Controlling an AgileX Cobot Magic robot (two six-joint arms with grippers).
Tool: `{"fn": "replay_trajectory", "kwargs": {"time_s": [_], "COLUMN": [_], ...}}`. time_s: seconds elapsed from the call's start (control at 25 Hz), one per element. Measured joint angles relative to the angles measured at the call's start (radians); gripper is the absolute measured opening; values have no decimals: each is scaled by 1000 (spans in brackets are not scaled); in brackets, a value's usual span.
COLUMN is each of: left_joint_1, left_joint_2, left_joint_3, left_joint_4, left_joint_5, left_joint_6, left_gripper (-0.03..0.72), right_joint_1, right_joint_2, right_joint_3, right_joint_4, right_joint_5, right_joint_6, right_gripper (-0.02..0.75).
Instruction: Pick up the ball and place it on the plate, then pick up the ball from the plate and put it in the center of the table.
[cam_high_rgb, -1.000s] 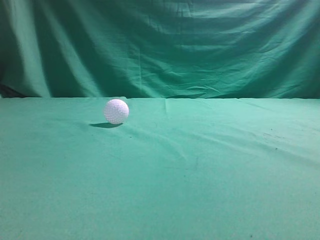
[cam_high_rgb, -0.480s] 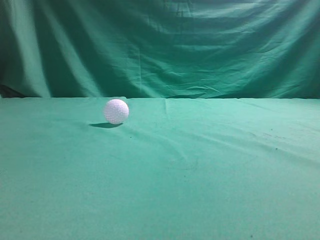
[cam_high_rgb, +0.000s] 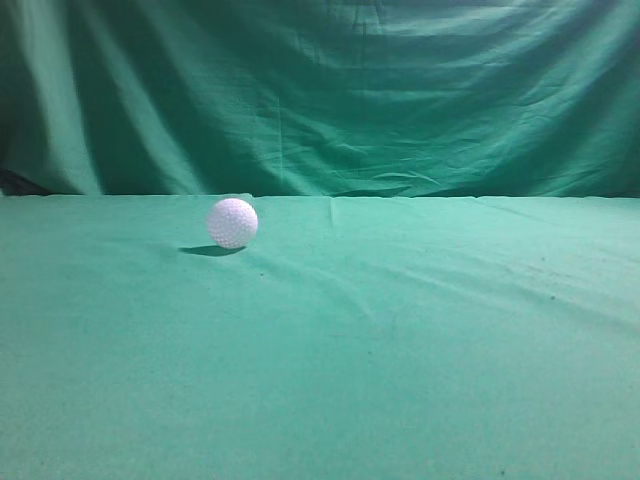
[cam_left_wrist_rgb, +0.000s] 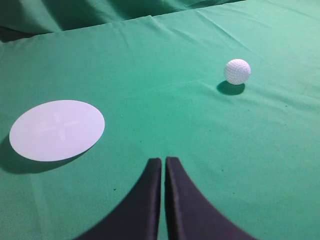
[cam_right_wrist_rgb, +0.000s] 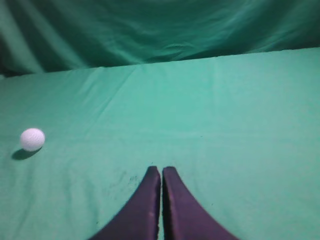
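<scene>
Left wrist view: ball (cam_left_wrist_rgb: 237, 71) seen upper right on table (cam_left_wrist_rgb: 165, 120), plate (cam_left_wrist_rgb: 57, 130) at left, empty. Left gripper (cam_left_wrist_rgb: 164, 162) & right gripper (cam_right_wrist_rgb: 161, 171) pressed together, nothing held. Task judged unstarted.

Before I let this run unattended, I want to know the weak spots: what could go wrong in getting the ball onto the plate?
The ball sits free on wrinkled cloth, so a glancing touch could send it rolling. The left gripper is shut and well short of it; it must open before closing in. The plate looks flat with no raised rim, so a released ball may roll off onto the table.
</scene>
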Motion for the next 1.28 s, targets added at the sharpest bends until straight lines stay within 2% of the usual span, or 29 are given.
{"fn": "replay_trajectory", "kwargs": {"time_s": [0.32,0.44,0.72,1.28], "left_joint_1": [0,0,0,0], "left_joint_2": [0,0,0,0], "left_joint_3": [0,0,0,0], "left_joint_4": [0,0,0,0], "left_joint_5": [0,0,0,0], "left_joint_6": [0,0,0,0], "left_gripper": [0,0,0,0], "right_joint_1": [-192,-239,-245,-245], "right_joint_2": [-39,-39,-39,-39], "right_joint_3": [0,0,0,0], "right_joint_4": [-5,-24,-36,-36], "right_joint_5": [44,130,173,173], "right_joint_6": [0,-12,-96,-106], "right_gripper": [0,0,0,0]}}
